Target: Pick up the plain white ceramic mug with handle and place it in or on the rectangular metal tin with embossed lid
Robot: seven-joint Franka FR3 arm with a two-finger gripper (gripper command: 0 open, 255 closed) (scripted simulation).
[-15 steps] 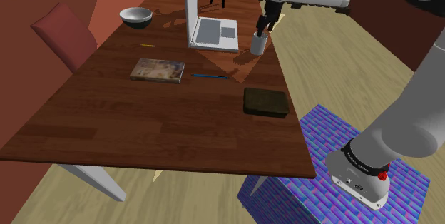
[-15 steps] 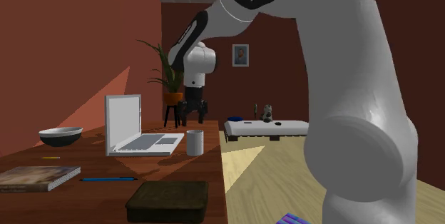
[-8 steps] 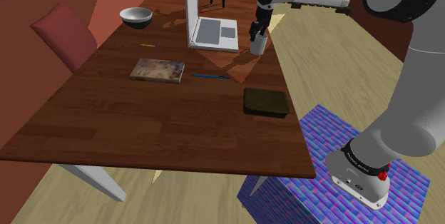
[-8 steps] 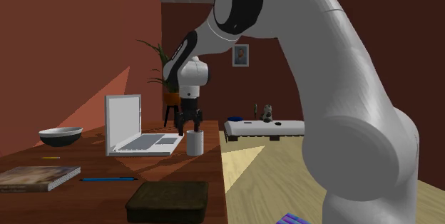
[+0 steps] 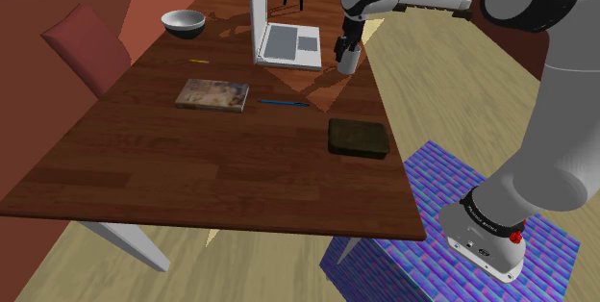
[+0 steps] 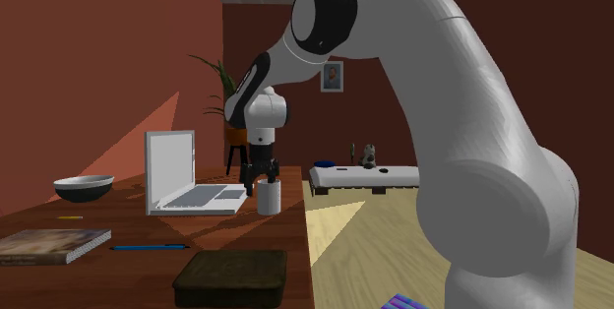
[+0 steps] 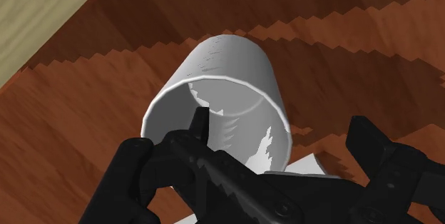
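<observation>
The white mug [image 5: 351, 61] stands upright near the table's far corner, beside the laptop; it is also in the second exterior view [image 6: 269, 197]. My black gripper [image 5: 345, 47] has come down over its rim [image 6: 264, 173]. In the wrist view the gripper [image 7: 284, 126] is open. One finger [image 7: 202, 144] reaches inside the mug [image 7: 228, 73], and the other finger [image 7: 374, 148] stays outside its wall. Neither finger visibly presses the wall. The dark rectangular tin [image 5: 359, 137] lies flat nearer the stand, by the table's edge, and shows in the second exterior view too [image 6: 232, 276].
An open laptop [image 5: 279, 38] stands just beside the mug. A book [image 5: 212, 94], a blue pen [image 5: 284, 103] and a grey bowl [image 5: 183, 23] lie further along the table. A red chair [image 5: 85, 45] sits at the far side. Beyond the mug the table [image 5: 192, 165] ends.
The gripper has dropped from above the mug down onto its rim, with one finger now inside. The arm's elbow has swung over. The mug and tin have not moved.
</observation>
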